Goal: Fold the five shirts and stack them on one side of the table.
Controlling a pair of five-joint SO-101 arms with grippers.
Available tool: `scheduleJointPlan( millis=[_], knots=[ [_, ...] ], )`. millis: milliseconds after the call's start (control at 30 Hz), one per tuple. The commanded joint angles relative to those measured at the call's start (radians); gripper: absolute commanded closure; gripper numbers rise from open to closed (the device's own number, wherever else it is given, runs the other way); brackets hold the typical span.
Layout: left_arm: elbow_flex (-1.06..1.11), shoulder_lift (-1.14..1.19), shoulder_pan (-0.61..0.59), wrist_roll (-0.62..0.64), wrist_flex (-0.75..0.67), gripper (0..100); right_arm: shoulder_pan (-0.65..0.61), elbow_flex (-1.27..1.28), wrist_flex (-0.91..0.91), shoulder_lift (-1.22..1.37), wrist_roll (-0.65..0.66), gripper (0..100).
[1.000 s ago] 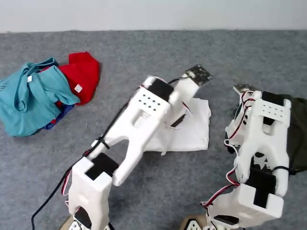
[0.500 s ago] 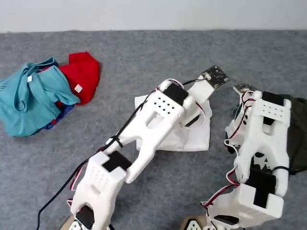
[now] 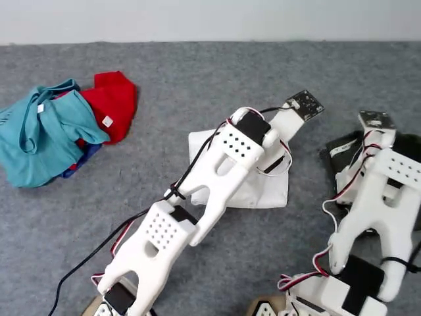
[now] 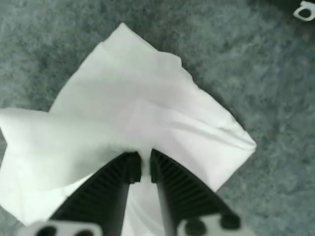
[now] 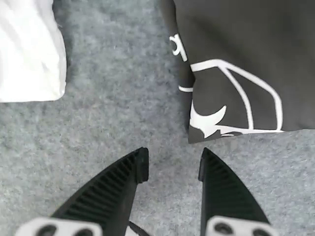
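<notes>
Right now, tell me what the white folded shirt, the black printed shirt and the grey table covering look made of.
White folded shirt: thin, matte knit, likely cotton; it drapes in soft creases. Black printed shirt: similar matte cloth, with a smooth white print. Grey table covering: felt or low-pile carpet, judging by its fuzzy, mottled nap.

High view: the left arm [image 3: 223, 164] covers the middle of the white folded cotton shirt [image 3: 266, 192]. The right arm [image 3: 381, 197] overlaps the black shirt with white print [image 3: 335, 164], which also meets the right edge. The teal shirt [image 3: 46, 131] is cropped at the left edge, and the blue garment [image 3: 82, 158] beneath it shows as a sliver. Right wrist view: the black and white shirts both run off the frame.
</notes>
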Motion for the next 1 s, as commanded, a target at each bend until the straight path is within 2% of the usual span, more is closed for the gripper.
scheduleJointPlan(
  millis=[0, 467, 867, 967],
  knots=[
    [-0.113, 0.028, 0.023, 0.011, 0.025, 99, 0.007, -0.002, 0.005, -0.05, 0.009, 81.6],
    [-0.364, 0.187, 0.051, 0.011, 0.028, 98, -0.062, 0.089, -0.022, -0.053, 0.005, 81.6],
    [-0.403, 0.192, 0.11, 0.011, -0.003, 98, -0.053, 0.089, -0.019, -0.053, 0.0, 81.6],
    [-0.401, 0.192, 0.115, 0.011, 0.002, 91, -0.027, 0.089, -0.019, -0.053, -0.018, 81.6]
  ],
)
